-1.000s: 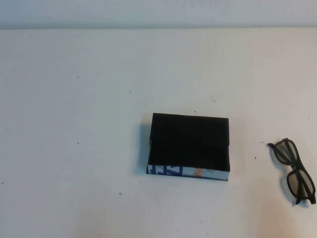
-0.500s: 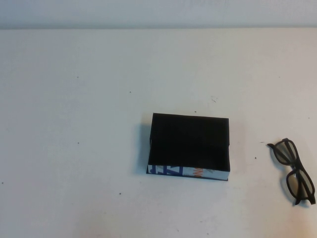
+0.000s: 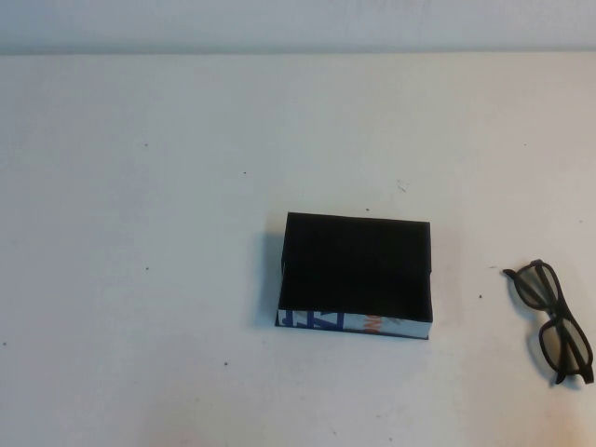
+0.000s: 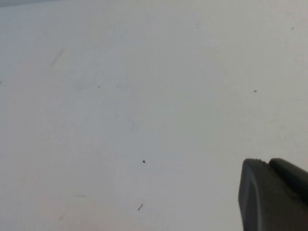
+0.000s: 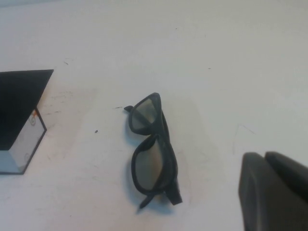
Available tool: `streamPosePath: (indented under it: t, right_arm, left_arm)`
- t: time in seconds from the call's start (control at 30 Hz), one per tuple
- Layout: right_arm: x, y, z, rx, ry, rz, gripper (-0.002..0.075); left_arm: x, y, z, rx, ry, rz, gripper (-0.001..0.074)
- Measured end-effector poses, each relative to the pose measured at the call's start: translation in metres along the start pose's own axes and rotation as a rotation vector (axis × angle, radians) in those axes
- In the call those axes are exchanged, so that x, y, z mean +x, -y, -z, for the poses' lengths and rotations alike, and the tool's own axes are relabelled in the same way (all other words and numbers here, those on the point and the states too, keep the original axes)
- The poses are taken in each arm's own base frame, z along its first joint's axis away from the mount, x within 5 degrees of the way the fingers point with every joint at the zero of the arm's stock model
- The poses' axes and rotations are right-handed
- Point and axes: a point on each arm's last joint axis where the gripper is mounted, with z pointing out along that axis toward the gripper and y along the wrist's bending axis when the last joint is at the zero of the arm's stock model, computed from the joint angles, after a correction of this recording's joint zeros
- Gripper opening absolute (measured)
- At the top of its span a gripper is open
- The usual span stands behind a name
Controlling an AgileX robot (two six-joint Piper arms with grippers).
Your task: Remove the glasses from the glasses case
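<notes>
The glasses case, a shallow black box with a white printed side strip, lies open-side up in the middle of the table, and its inside looks empty. The dark-framed glasses lie folded on the table to the right of the case, apart from it. In the right wrist view the glasses lie a short way in front of my right gripper, which is shut and empty, with a corner of the case to their left. My left gripper is shut and empty over bare table. Neither gripper shows in the high view.
The white table has only small dark specks on it. Its far edge meets a pale wall at the back.
</notes>
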Motion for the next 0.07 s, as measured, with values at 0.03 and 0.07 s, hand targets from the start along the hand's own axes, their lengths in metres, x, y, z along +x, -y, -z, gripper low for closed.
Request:
streamPosePath:
  t: [0.03, 0.07]
  right_arm:
    - [0.0, 0.0, 0.0, 0.0, 0.0, 0.0, -0.0018]
    - [0.0005, 0.0001, -0.0002, 0.0, -0.002, 0.0, -0.0018]
  left_arm:
    - [0.0, 0.0, 0.0, 0.0, 0.0, 0.0, -0.0004]
    - [0.0, 0.0, 0.0, 0.0, 0.0, 0.0, -0.0004]
